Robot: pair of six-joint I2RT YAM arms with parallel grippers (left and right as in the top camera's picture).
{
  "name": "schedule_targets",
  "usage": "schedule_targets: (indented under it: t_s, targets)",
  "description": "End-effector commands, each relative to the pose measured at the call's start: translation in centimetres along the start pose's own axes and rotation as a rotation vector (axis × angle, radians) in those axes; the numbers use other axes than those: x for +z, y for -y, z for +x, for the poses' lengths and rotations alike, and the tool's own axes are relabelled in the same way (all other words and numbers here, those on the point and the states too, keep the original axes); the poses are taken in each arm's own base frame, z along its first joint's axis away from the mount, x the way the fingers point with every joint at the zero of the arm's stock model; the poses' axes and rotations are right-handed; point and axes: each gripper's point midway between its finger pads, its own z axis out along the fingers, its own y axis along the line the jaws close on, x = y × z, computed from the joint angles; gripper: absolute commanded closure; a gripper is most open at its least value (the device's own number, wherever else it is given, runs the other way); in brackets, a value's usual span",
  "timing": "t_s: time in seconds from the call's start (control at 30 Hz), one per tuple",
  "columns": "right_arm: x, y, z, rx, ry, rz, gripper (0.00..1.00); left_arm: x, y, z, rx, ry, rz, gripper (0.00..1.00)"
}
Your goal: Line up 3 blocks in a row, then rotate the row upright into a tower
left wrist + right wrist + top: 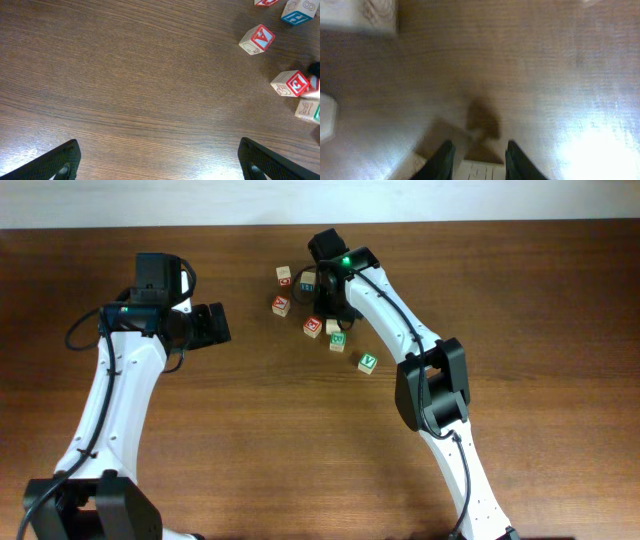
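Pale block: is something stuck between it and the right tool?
Nothing visible is. In the blurry right wrist view the pale block already sits between the fingers of the right tool. From overhead, a red block and a green block lie close by, not in between.

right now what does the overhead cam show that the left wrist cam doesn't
Overhead only: both arms in part, the left arm and right arm, plus the lone green block lying apart from the cluster. Left wrist only: the open left claw seen from inside, and block letters sharp enough to read. Both: the red A block, red E block, blue H block and the wooden table.
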Motion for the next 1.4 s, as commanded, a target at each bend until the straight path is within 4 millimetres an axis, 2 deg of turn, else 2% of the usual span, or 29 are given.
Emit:
schedule_targets:
  t_s: [0.0, 0.1, 0.27, 0.37, 0.47, 0.53, 0.63, 0.7, 0.77, 0.83, 0.9, 1.0, 1.03, 1.07, 1.1, 1.17, 1.23, 1.3, 1.37]
  targets:
    - [-1.1, 0.4, 2.5, -0.015, -0.1, 0.012, 0.75, -0.1, 0.2, -0.7, -0.011, 0.016, -0.004, 0.01]
    - [-1.2, -1.1, 4.4, -0.094, -0.148, -0.003, 0.74, -0.1, 0.1, -0.7, -0.011, 0.016, -0.005, 0.01]
    - [-1.8, -2.1, 8.4, -0.173, -0.247, 0.04, 0.73, -0.1, 0.1, -0.6, -0.011, 0.012, -0.006, 0.01]
    - [-1.9, -3.3, 9.1, -0.236, -0.261, 0.004, 0.65, -0.1, 0.1, -0.6, -0.01, 0.012, -0.006, 0.01]
    - [-2.1, -3.8, 9.7, -0.268, -0.287, -0.038, 0.63, -0.1, 0.1, -0.6, -0.011, 0.013, -0.005, 0.01]
    - [-3.1, -4.0, 9.5, -0.255, -0.288, -0.065, 0.58, -0.1, 0.1, -0.6, -0.01, 0.012, -0.005, 0.01]
    - [-6.4, -3.9, 8.2, -0.237, -0.241, -0.11, 0.51, -0.2, 0.2, -0.7, -0.01, 0.016, -0.005, 0.01]
    - [-10.6, -3.5, 6.7, -0.222, -0.172, -0.142, 0.43, -0.8, 0.3, -1.2, -0.003, 0.025, -0.002, 0.01]
    - [-15.5, -2.4, 5.8, -0.199, -0.11, -0.176, 0.34, -2.4, 0.7, -2.0, -0.002, 0.039, 0.018, 0.01]
    - [-20.6, -0.5, 5.2, -0.17, -0.041, -0.199, 0.28, -4.4, 1.8, -2.6, 0.003, 0.039, 0.071, 0.0]
    - [-25.7, 1.9, 4.9, -0.135, 0.038, -0.218, 0.28, -6.1, 2.4, -2.8, 0.015, 0.034, 0.083, 0.0]
    - [-31.9, 6.7, 6.0, -0.063, 0.118, -0.194, 0.28, -7.6, 3.6, -2.1, 0.048, 0.011, 0.094, 0.02]
    - [-33.1, 7.9, 6.7, -0.045, 0.127, -0.183, 0.28, -7.8, 3.9, -1.8, 0.057, -0.001, 0.096, 0.04]
    - [-35.2, 8.9, 7.5, -0.065, 0.159, -0.203, 0.28, -7.9, 4.3, -1.1, 0.071, -0.022, 0.097, 0.04]
    - [-36.9, 8.9, 8.2, -0.073, 0.19, -0.239, 0.28, -7.9, 4.7, -0.5, 0.083, -0.04, 0.098, 0.04]
    - [-39.0, 9.0, 9.2, -0.083, 0.238, -0.261, 0.27, -8.0, 5.5, 0.8, 0.112, -0.083, 0.1, 0.05]
    - [-39.5, 8.9, 10.1, -0.096, 0.243, -0.267, 0.28, -8.1, 6.4, 2.0, 0.144, -0.114, 0.104, 0.08]
    - [-38.1, 8.5, 11.0, -0.109, 0.187, -0.255, 0.31, -8.0, 7.2, 2.5, 0.166, -0.124, 0.111, 0.11]
    - [-35.1, 8.5, 12.0, -0.086, 0.085, -0.207, 0.31, -8.0, 7.8, 2.9, 0.186, -0.134, 0.117, 0.14]
